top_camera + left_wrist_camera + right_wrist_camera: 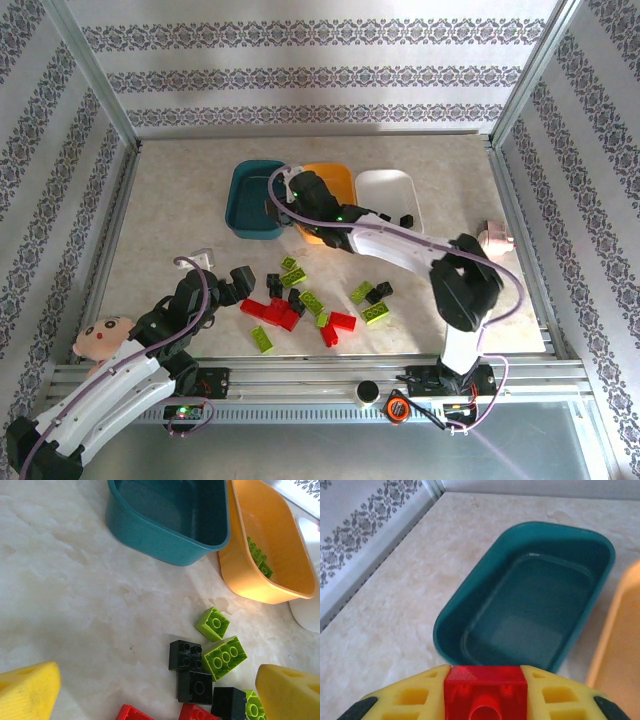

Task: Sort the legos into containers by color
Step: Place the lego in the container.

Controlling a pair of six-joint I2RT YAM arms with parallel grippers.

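While the R gripper [485,700] pinches a red lego [485,684] betw. its yellow fingers, the teal tray [465,605] sits just ahead of the tips, w/ the orange-yellow tray [620,645] beside it on the right. The L gripper [157,680] is spread wide, gripping nothing. Black legos [185,656] & lime legos [225,656] lie loose betw. its fingers, both trays farther ahead.
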